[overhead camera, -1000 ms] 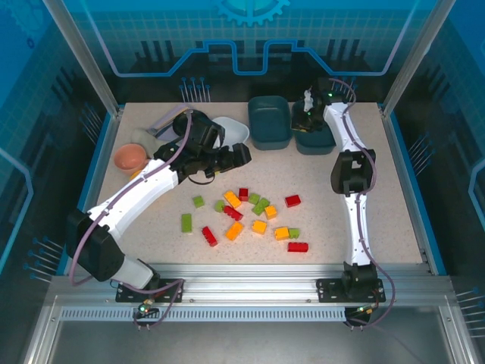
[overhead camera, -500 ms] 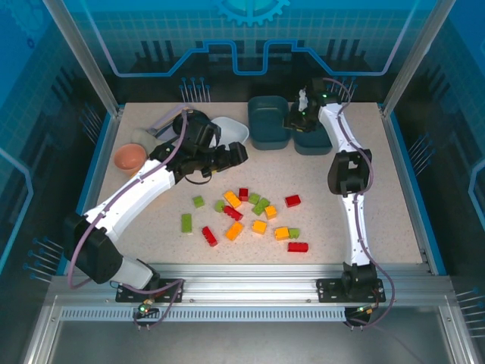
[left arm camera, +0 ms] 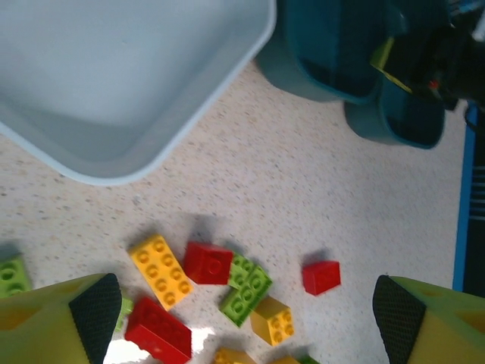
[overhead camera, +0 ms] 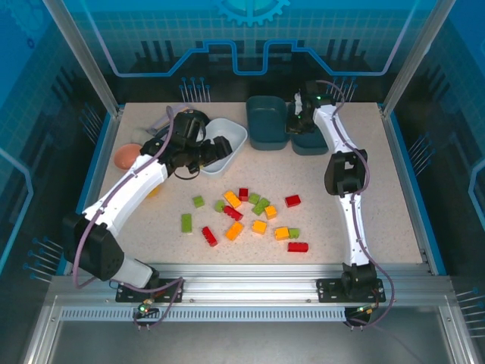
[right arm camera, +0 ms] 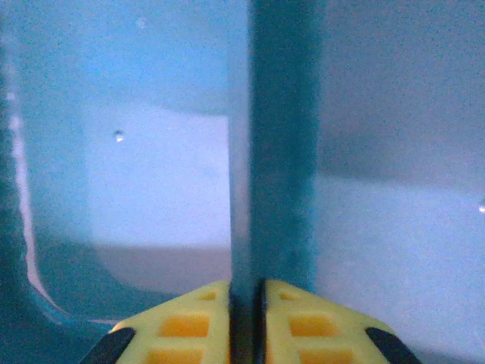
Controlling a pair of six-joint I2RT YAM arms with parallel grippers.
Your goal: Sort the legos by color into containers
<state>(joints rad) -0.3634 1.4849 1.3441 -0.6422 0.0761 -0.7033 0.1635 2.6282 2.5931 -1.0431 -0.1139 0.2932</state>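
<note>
Pinching the thin wall of a dark teal tray (right arm camera: 280,152) at the upper right of the desk (overhead camera: 386,205), the right gripper (right arm camera: 244,296) sits clamped beside a second teal tray (overhead camera: 267,121). The left gripper (left arm camera: 246,322) hangs spread wide by the white tray (overhead camera: 236,135), while green, orange and red legos (overhead camera: 259,226) lie scattered loose mid-frame.

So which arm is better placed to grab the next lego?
Probably left: the left gripper hangs open beside the white tray, near the legos. The right gripper is pinching a teal tray's wall at the back.
</note>
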